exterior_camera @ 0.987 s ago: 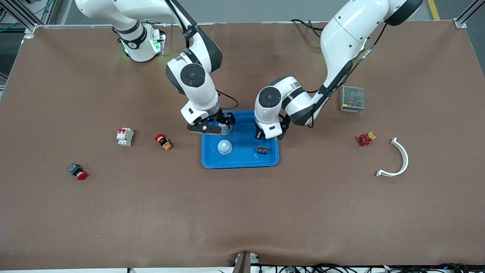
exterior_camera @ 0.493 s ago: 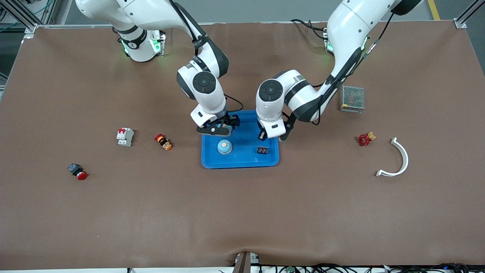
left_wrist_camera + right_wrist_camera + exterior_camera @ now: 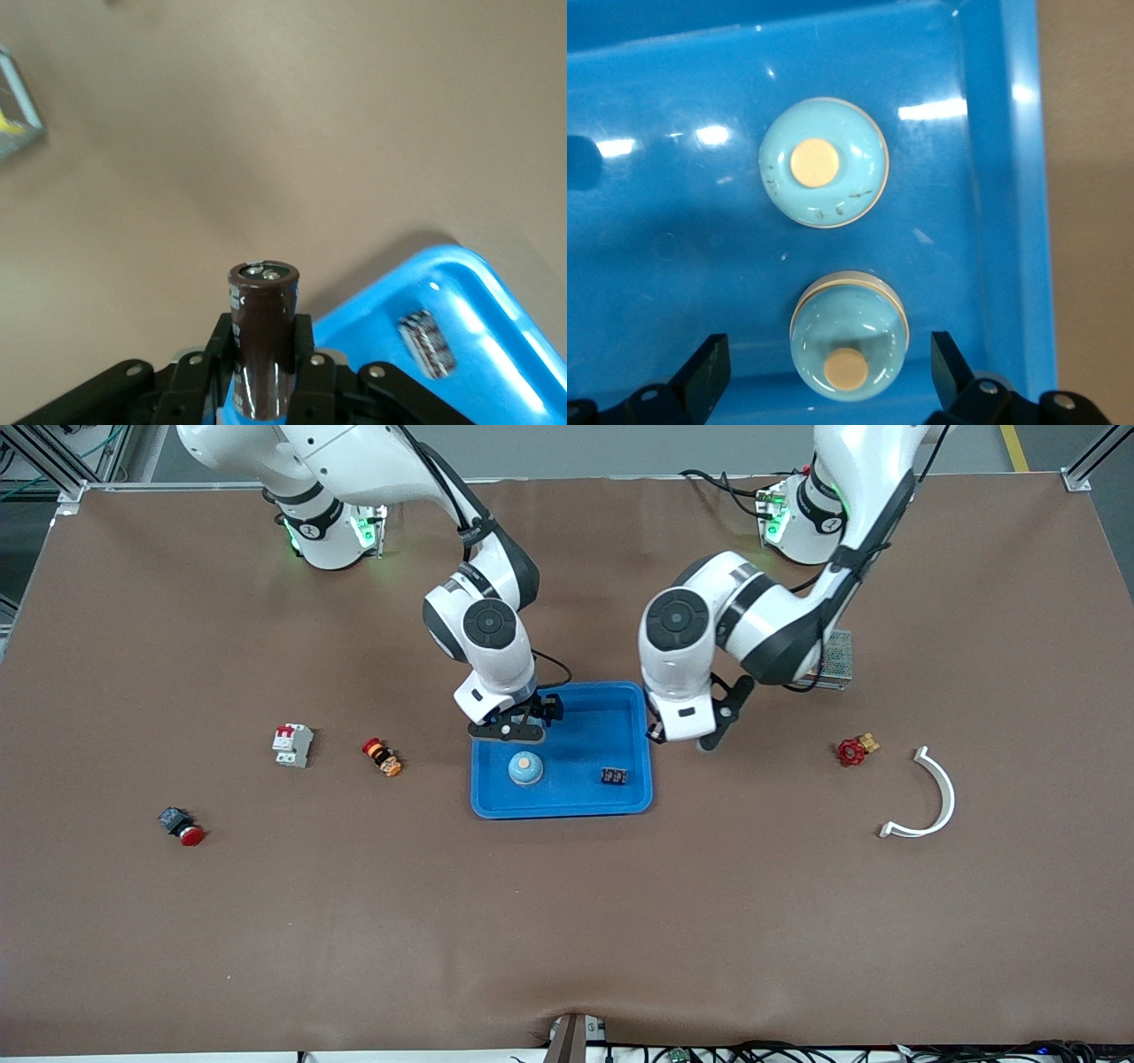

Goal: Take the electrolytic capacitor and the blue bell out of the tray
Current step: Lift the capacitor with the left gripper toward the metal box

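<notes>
Now the left gripper [image 3: 264, 372] squeezes a brown capacitor [image 3: 263, 310] over the tray's [image 3: 567, 806] three o'clock edge. The right gripper [image 3: 828, 363], fingers wide apart, hangs over a bell [image 3: 849, 328].

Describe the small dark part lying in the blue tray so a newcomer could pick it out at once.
Start at the blue tray in the middle of the brown table. Two pale blue bells sit toward the right arm's end of it, one in the open and one under the right gripper. The small dark part lies alone toward the left arm's end, the only black, blocky thing there.
</notes>
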You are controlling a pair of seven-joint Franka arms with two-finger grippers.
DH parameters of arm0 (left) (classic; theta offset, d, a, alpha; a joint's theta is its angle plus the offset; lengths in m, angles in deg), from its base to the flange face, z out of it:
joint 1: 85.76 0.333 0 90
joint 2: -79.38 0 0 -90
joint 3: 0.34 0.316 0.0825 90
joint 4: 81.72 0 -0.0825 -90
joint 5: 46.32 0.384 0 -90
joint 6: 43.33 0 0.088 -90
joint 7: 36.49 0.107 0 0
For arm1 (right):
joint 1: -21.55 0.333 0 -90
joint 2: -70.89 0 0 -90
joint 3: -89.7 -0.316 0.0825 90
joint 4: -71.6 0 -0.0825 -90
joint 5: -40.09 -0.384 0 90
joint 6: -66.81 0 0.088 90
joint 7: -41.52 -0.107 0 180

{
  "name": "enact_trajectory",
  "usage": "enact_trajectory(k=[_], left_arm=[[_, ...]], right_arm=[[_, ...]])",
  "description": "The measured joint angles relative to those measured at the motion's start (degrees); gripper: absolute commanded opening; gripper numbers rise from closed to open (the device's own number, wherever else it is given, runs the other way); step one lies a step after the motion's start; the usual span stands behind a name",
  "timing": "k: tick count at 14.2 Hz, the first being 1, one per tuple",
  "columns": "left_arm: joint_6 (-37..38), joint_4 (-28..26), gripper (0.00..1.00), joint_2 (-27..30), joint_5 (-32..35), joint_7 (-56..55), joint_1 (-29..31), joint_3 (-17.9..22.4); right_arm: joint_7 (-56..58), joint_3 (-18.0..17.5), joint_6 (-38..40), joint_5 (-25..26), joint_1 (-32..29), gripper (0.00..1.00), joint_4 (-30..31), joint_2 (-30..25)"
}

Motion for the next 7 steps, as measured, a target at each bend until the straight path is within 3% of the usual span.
enact_trajectory(k=[7], left_arm=[[4.2,-5.0,0.0,3.5,-1.0,11.9,7.0,0.0]], right_arm=[[0.0,0.1,-3.0,0.3,0.6,1.0,0.0,3.0]])
